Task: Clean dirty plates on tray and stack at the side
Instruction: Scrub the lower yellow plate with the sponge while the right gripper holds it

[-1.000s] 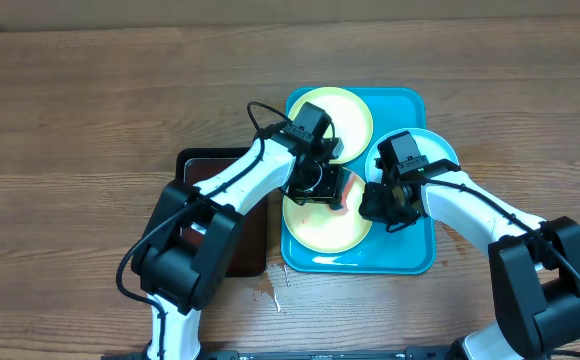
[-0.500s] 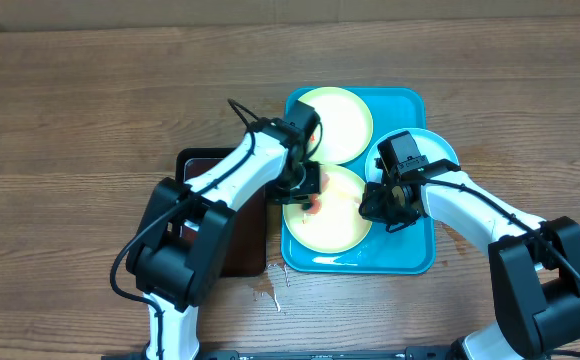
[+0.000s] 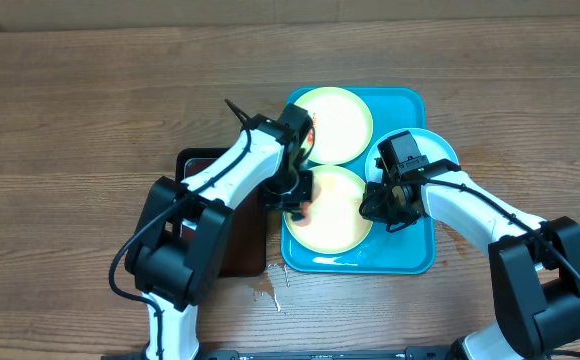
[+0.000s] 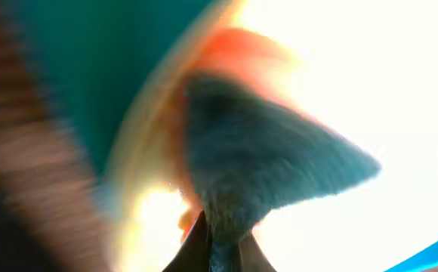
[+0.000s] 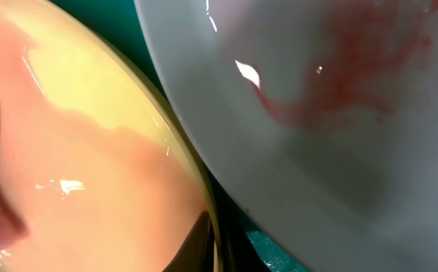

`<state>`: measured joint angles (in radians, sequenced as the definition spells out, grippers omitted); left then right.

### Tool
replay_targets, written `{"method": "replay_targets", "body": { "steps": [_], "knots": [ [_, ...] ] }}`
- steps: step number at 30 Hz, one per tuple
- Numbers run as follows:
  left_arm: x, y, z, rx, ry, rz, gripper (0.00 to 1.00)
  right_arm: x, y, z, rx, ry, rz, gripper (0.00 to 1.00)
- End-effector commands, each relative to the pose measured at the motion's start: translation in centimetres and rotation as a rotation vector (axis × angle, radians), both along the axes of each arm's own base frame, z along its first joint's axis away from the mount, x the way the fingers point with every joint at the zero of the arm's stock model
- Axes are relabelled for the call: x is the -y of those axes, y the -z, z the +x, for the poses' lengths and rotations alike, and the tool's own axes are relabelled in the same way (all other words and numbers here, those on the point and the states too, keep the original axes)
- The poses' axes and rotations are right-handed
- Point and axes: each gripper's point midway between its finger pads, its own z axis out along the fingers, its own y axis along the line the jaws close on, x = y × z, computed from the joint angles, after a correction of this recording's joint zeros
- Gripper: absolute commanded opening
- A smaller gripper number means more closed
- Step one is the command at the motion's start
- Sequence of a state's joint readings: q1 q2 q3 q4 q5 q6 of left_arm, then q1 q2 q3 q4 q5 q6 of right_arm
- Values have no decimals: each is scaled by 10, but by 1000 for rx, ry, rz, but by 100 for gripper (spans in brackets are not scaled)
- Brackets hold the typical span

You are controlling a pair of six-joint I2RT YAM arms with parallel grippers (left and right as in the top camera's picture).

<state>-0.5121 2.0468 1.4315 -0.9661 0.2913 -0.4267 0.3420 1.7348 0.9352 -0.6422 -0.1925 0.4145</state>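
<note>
Pink film coats the near yellow plate (image 3: 338, 218): we should press evenly, left hand (image 3: 297, 200) clamping the cloth (image 4: 264, 166), right hand (image 5: 213, 245) pinching the rim.

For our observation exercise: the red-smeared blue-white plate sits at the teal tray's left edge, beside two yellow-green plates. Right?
No: the overhead view shows the blue-white plate at the right edge of the teal tray, not the left.
</note>
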Motion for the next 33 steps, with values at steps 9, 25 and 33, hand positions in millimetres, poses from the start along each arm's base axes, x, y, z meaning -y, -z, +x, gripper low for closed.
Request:
{"method": "replay_targets", "body": {
  "steps": [9, 25, 33],
  "knots": [
    [62, -5, -19, -14, 53, -163, 4, 17, 21, -5, -30, 12, -102, 4],
    [-57, 6, -8, 116, 79, 475, 4, 17, 21, -5, -31, 11, -102, 4],
    [-54, -2, 14, 124, 0, 385, 4, 17, 21, -5, -31, 12, -102, 4]
  ]
}}
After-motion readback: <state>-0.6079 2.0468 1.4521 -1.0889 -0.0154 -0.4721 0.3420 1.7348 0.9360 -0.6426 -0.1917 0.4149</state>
